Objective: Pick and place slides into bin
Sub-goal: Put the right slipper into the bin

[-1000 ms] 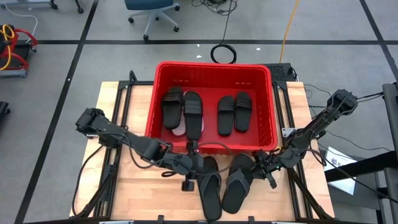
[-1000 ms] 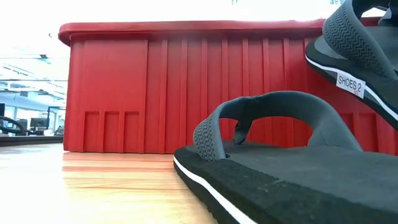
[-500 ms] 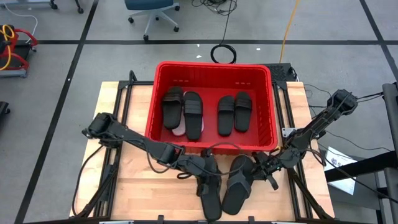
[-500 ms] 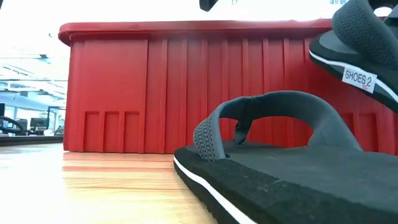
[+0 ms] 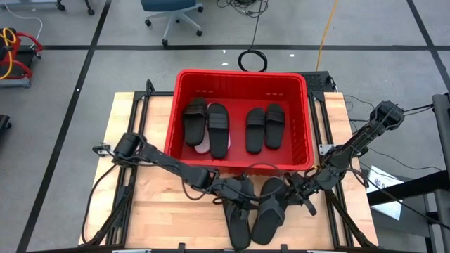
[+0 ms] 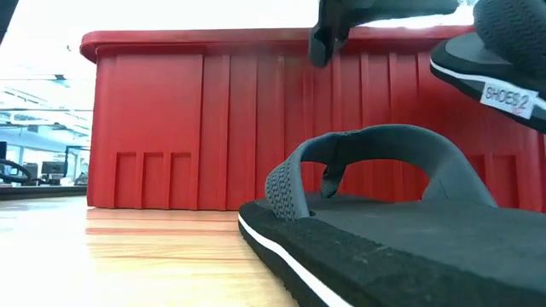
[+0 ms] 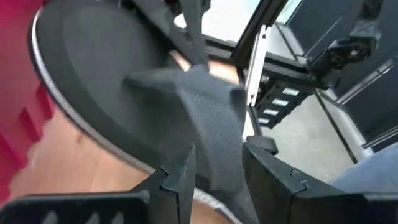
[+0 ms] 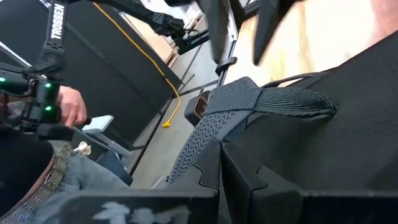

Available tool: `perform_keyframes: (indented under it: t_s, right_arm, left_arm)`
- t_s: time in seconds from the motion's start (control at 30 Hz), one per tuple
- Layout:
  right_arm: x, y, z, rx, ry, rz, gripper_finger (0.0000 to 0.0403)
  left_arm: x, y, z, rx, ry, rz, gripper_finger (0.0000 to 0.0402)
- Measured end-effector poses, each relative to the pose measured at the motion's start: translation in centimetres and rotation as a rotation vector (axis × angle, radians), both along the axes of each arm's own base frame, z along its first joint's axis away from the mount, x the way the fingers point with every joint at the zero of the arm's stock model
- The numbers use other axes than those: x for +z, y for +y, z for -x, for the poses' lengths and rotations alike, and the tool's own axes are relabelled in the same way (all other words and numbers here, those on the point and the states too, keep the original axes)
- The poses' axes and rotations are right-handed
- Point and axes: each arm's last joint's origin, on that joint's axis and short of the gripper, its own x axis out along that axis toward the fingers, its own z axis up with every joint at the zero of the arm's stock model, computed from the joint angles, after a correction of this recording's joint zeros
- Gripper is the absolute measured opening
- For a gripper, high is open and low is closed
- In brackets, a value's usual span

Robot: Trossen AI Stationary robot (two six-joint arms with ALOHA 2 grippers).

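The red bin stands at the table's far middle and holds two pairs of black wide-strap slides, with a white one partly showing under the left pair. Two black thong flip-flops are in front of it. One lies flat on its sole on the table and shows close up in the low view. My left gripper is open at the other flip-flop's strap, which shows beyond the fingers in the left wrist view. My right gripper is shut on the same flip-flop. My right gripper pinches the flip-flop's woven strap between its two fingers, coming low from the table's right side. The flip-flop is lifted off the table and tilted, as the low view shows.
The bin's near wall stands right behind both flip-flops. Bare wood lies to the left of them. In the right wrist view a person's hand and belt show beyond the table. An office chair and cables are on the floor behind.
My left gripper has gone toward the table's right edge, from beside the flat flip-flop to the lifted one's strap. My right gripper has kept the lifted flip-flop at about the same height; it stays tilted and clear of the table.
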Motion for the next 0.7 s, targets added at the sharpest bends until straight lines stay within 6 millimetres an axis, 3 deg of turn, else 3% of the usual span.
perform_keyframes:
  t_s: [0.7]
  right_arm:
    - [-0.1, 0.0, 0.0, 0.006, -0.003, 0.021, 0.0000]
  left_arm:
    - [-1.2, 1.0, -1.0, -0.029, 0.005, 0.046, 0.0129]
